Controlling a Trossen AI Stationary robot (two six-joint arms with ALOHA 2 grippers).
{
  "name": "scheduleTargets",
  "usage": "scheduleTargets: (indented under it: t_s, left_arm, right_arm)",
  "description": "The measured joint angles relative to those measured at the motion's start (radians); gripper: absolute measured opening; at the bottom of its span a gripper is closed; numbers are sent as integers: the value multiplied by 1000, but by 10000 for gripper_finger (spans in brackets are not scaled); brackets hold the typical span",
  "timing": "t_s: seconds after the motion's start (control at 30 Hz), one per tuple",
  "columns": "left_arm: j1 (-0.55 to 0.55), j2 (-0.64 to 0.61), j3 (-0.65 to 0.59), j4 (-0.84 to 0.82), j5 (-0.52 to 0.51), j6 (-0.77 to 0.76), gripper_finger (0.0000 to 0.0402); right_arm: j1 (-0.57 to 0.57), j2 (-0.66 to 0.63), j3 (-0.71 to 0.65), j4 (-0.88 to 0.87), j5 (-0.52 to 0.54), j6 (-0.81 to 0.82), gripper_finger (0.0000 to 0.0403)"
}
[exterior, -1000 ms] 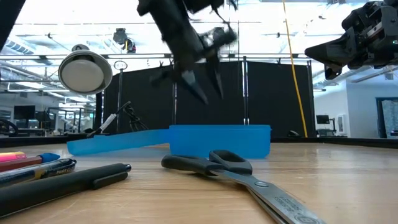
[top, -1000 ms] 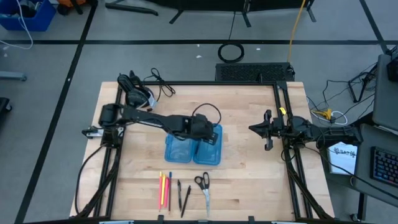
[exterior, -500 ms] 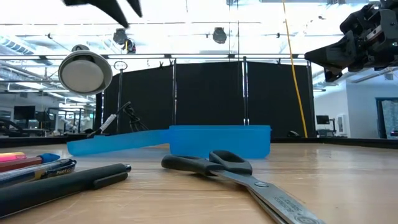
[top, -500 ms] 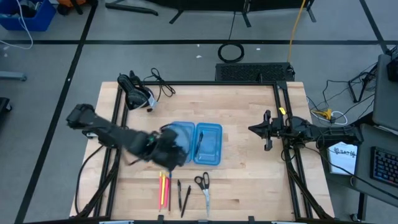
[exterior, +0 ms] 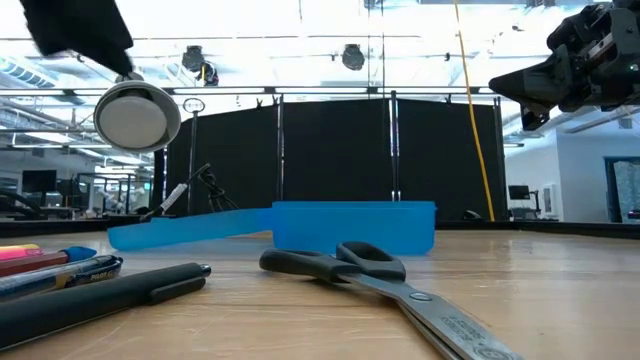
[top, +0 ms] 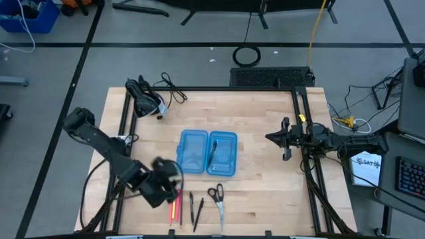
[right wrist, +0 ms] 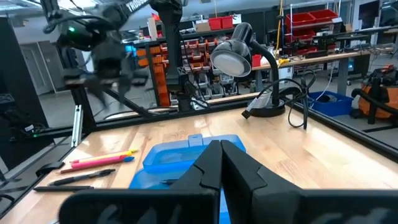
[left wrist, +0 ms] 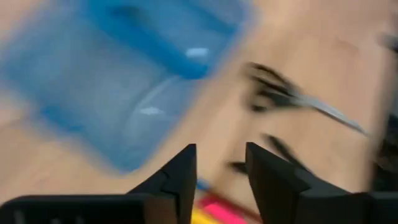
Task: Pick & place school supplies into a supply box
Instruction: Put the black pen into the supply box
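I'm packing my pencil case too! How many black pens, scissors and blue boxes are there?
Black pens: 3, one inside the box
Scissors: 1
Blue boxes: 1
Total: 5

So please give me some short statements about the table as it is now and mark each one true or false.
1. The translucent blue plastic supply box lies open. True.
2. One dark pen lies inside the box. True.
3. The small black-handled scissors are in the box. False: they lie on the wooden table, in front of the box.
4. The left gripper hangs above the box. False: it is near the table's front, over the red and yellow pens.
5. The right gripper has its jaws shut and holds nothing. True.
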Motion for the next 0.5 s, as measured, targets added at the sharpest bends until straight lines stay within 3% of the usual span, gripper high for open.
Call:
scheduleTargets:
  t_s: [0.1, 0.2, 0.37, 0.5]
  left_arm:
    - [56, -1, -115, 352, 140, 328, 99]
    - [128, -4, -176, 540, 202, 561, 66]
    - [236, -102, -191, 569, 200, 783, 12]
    - [258, -255, -193, 511, 167, 928, 7]
  right_arm:
    - [0, 0, 0, 0, -10, 7, 0]
    - [0, 0, 0, 1, -56, 25, 0]
    - [0, 0, 0, 0, -161, 68, 0]
    - [0, 0, 0, 2, -248, 85, 0]
